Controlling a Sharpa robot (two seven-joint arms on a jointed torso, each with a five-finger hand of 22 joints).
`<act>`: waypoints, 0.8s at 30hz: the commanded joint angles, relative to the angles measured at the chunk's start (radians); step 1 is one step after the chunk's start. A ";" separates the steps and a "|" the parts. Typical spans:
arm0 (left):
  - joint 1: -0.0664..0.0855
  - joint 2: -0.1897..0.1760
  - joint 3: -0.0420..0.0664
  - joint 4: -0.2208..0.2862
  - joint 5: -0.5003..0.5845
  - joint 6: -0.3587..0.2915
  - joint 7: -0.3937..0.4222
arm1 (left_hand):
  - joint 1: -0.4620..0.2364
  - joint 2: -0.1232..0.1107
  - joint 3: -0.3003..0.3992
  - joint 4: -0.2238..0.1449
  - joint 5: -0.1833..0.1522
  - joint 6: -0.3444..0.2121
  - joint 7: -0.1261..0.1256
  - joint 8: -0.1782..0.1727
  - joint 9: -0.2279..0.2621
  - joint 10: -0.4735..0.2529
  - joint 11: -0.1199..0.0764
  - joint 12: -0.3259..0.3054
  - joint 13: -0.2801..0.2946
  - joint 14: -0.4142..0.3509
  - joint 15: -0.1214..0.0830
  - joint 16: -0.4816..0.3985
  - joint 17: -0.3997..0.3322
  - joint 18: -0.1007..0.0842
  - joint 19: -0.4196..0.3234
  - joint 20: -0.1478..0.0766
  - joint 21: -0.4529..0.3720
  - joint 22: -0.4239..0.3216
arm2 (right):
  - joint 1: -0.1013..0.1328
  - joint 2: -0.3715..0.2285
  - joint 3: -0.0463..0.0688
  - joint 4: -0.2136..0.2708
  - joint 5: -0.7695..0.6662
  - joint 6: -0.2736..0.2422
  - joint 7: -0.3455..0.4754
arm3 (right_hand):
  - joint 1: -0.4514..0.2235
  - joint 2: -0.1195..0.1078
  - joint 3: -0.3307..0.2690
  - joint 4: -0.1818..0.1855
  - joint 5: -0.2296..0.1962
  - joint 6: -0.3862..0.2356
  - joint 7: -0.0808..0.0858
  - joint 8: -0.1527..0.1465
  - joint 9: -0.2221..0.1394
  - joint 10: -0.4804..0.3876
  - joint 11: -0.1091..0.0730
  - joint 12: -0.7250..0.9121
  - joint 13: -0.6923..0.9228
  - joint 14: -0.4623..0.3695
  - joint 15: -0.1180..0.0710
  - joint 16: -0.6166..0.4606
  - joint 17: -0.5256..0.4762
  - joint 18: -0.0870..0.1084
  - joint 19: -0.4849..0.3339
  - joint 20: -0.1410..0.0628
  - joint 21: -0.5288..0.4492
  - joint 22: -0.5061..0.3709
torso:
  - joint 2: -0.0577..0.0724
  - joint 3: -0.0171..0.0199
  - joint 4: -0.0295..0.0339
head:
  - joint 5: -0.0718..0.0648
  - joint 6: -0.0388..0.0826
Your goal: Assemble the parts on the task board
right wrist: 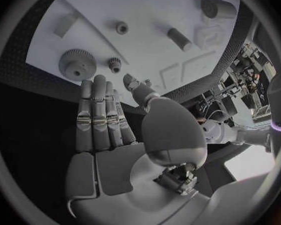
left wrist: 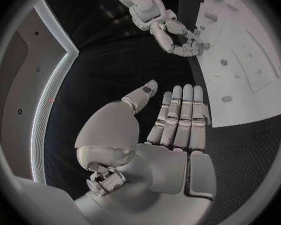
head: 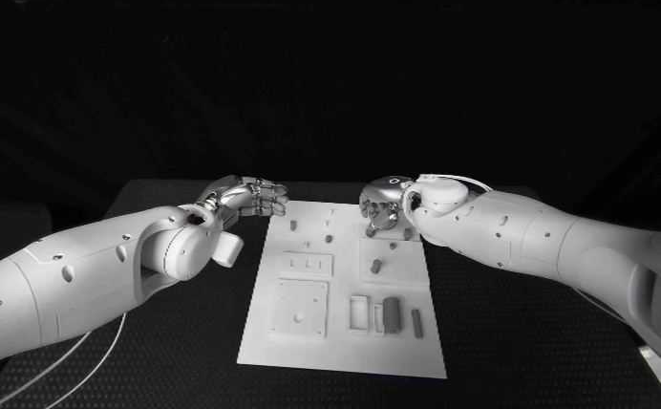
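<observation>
The white task board (head: pixel 345 333) lies in the middle of the black table with several small grey parts on it. My left hand (head: pixel 245 197) hovers at the board's far left corner, fingers stretched side by side and thumb apart (left wrist: pixel 178 117), holding nothing. My right hand (head: pixel 386 206) is over the board's far right part, fingers extended (right wrist: pixel 100 115) and empty. Just beyond its fingertips on the board (right wrist: pixel 147 15) lie a large gear (right wrist: pixel 77 64) and a small gear (right wrist: pixel 114 62). The left wrist view shows the right hand (left wrist: pixel 178 37) bent down at the board's edge (left wrist: pixel 253 105).
Short pegs (head: pixel 330 223) stand on the board's far half, a cylinder (head: pixel 374 266) at mid board, and dark bars (head: pixel 392 313) near the front. A cylinder (right wrist: pixel 178 39) and a block (right wrist: pixel 65 24) lie beyond the gears. Black table (head: pixel 152 352) flanks the board.
</observation>
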 commanded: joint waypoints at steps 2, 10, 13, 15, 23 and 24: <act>0.001 0.004 0.001 0.001 -0.004 0.017 0.016 | -0.009 -0.001 -0.005 0.002 0.001 -0.001 0.003 -0.005 -0.002 -0.004 0.003 -0.008 -0.002 0.001 0.004 -0.005 0.001 -0.010 0.005 -0.001 -0.007 -0.001 | -0.001 0.003 0.000 0.003 -0.039 0.016 -0.011 | -0.001 -0.008 0.000 0.001 0.006 0.006 0.003 -0.006 -0.002 -0.003 0.002 -0.005 -0.001 0.006 0.002 0.003 0.002 0.014 0.004 0.001 0.006 0.023 | 0.014 -0.0081 0.0069 | -0.005 0.002; 0.001 0.005 0.001 -0.004 -0.004 0.019 0.014 | -0.012 -0.001 -0.006 0.004 0.000 -0.001 0.003 -0.006 -0.003 -0.004 0.003 -0.010 -0.003 0.002 0.003 -0.007 0.002 -0.011 0.006 -0.002 -0.008 -0.001 | -0.002 0.005 0.000 -0.005 -0.069 0.032 -0.019 | -0.002 -0.008 0.000 0.001 0.006 0.009 0.002 -0.007 -0.001 0.000 0.002 -0.006 -0.001 0.008 0.002 0.003 0.005 0.014 0.005 0.000 0.008 0.023 | 0.025 -0.0127 0.0101 | -0.012 0.002; 0.001 0.006 0.001 -0.005 -0.004 0.020 0.013 | -0.013 -0.001 -0.007 0.005 0.000 -0.001 0.003 -0.006 -0.003 -0.004 0.003 -0.010 -0.003 0.002 0.003 -0.007 0.002 -0.011 0.006 -0.002 -0.009 -0.001 | -0.003 -0.001 0.000 -0.001 -0.080 0.030 -0.023 | -0.003 -0.008 0.000 0.001 0.006 0.010 0.002 -0.007 -0.001 0.000 0.002 -0.006 0.000 0.008 0.002 0.003 0.005 0.014 0.005 0.000 0.008 0.023 | 0.028 -0.0136 0.0113 | -0.012 0.001; 0.001 0.006 0.001 -0.007 -0.004 0.021 0.013 | -0.013 -0.001 -0.007 0.005 0.000 -0.001 0.003 -0.006 -0.003 -0.004 0.003 -0.010 -0.003 0.002 0.003 -0.007 0.002 -0.011 0.006 -0.002 -0.009 -0.001 | -0.003 -0.007 0.000 0.003 -0.084 0.026 -0.026 | -0.003 -0.008 0.000 0.001 0.006 0.010 0.002 -0.007 -0.001 0.000 0.002 -0.006 0.000 0.008 0.002 0.003 0.005 0.014 0.005 0.000 0.008 0.023 | 0.030 -0.0134 0.0104 | -0.010 0.002; 0.001 0.007 0.001 -0.017 -0.004 0.021 0.008 | -0.018 -0.002 -0.009 0.007 0.000 -0.001 0.003 -0.007 -0.003 -0.005 0.003 -0.013 -0.004 0.002 0.003 -0.009 0.003 -0.012 0.006 -0.002 -0.010 -0.002 | -0.003 -0.016 0.000 0.012 -0.085 0.030 -0.028 | -0.005 -0.013 -0.001 0.001 0.006 0.013 0.001 -0.007 -0.001 0.001 0.001 -0.008 0.000 0.010 0.001 0.005 0.008 0.014 0.006 0.000 0.011 0.024 | 0.036 -0.0146 0.0112 | -0.013 0.003; 0.001 0.008 0.001 -0.018 -0.004 0.020 0.008 | -0.018 -0.002 -0.009 0.008 0.000 -0.001 0.003 -0.007 -0.004 -0.005 0.003 -0.013 -0.004 0.002 0.003 -0.009 0.003 -0.012 0.006 -0.002 -0.010 -0.002 | -0.003 -0.018 0.000 0.014 -0.085 0.033 -0.028 | -0.006 -0.014 -0.001 0.001 0.006 0.013 0.001 -0.007 -0.001 0.001 0.001 -0.009 0.000 0.010 0.001 0.005 0.009 0.014 0.006 0.000 0.011 0.024 | 0.036 -0.0149 0.0115 | -0.013 0.003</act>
